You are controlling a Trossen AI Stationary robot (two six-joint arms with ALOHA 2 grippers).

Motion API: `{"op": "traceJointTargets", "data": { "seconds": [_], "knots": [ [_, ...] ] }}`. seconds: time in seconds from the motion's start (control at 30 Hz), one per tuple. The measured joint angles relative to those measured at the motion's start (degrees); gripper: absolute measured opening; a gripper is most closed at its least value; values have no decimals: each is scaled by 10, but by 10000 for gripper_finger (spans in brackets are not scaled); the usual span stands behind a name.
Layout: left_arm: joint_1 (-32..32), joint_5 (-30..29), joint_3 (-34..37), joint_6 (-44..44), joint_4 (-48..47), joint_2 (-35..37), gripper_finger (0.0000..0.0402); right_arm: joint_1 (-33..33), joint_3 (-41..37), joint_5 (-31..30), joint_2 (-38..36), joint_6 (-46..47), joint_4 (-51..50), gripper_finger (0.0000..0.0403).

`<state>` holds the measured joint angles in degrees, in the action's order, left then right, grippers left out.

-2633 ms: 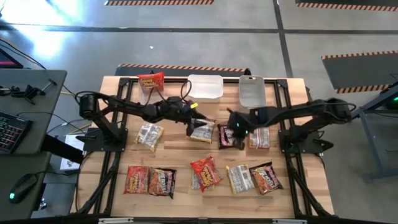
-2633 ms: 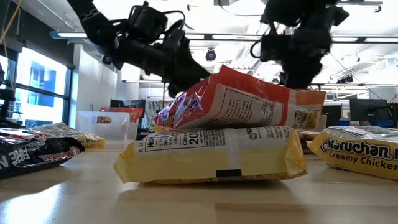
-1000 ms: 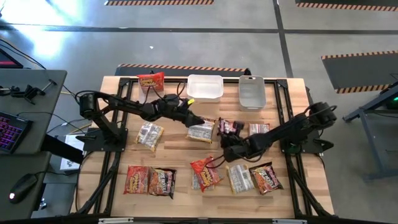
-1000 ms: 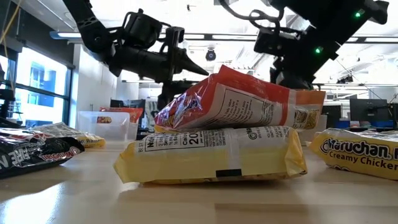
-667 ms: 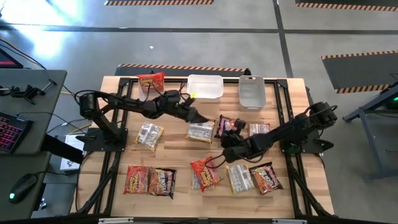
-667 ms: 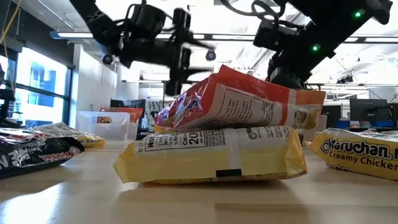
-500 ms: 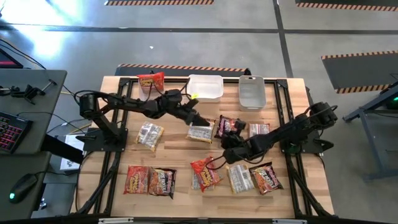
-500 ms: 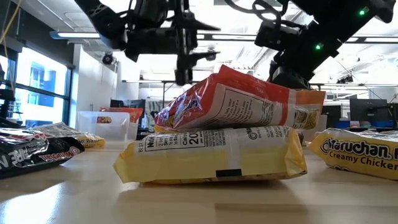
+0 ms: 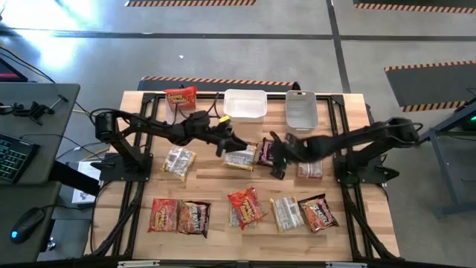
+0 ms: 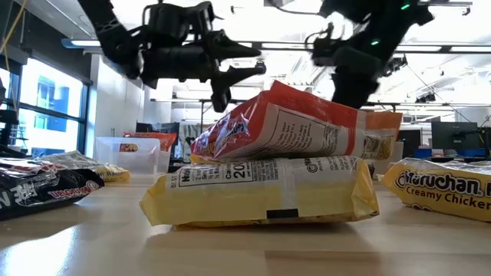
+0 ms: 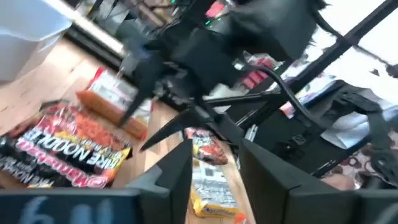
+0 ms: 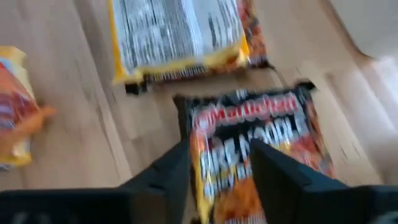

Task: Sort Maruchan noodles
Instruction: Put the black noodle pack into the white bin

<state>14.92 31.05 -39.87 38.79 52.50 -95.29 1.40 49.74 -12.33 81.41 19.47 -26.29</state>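
Observation:
Several Maruchan noodle packets lie flat across the wooden table. At mid-table a yellow packet lies beside a dark Fire Noodle packet. My left gripper hovers level well above the yellow packet's left end, open and empty. My right gripper slants down over the dark packet, open, one finger over each side of it. I cannot tell whether it touches the packet. In the low view a red-orange packet rests on a yellow one.
Three clear tubs stand along the far edge. The left one holds a red packet; the other two look bare. More packets lie at the left, at the right and in a row along the near edge.
My right gripper has stayed above the dark packet. My left gripper has rolled about the line it points along and has stayed above the yellow packet. Only the dark packet has moved, a little toward the far edge.

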Motion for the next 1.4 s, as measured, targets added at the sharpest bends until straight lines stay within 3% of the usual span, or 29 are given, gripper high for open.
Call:
{"op": "traceJointTargets", "data": {
  "seconds": [0.13, 0.27, 0.5, 0.8, 0.97, 1.4],
  "knots": [
    [-3, -6, 41, -6, 48, 0, 80, -93, 0, 96, 24, -68, 35, 218],
    [-4, -31, 64, -25, 69, 0, 54, -168, 0, 145, 53, -139, 46, 256],
    [-4, -46, 71, -70, 75, 0, 33, -255, 0, 234, 116, -196, 86, 264],
    [-4, -47, 71, -75, 74, 0, 32, -292, 1, 355, 172, -197, 105, 257],
    [-3, -47, 71, -75, 74, 0, 32, -292, 1, 367, 182, -198, 115, 213],
    [0, -52, 71, -60, 68, 0, 31, -291, 3, 400, 182, -218, 126, 11]
  ]
}}
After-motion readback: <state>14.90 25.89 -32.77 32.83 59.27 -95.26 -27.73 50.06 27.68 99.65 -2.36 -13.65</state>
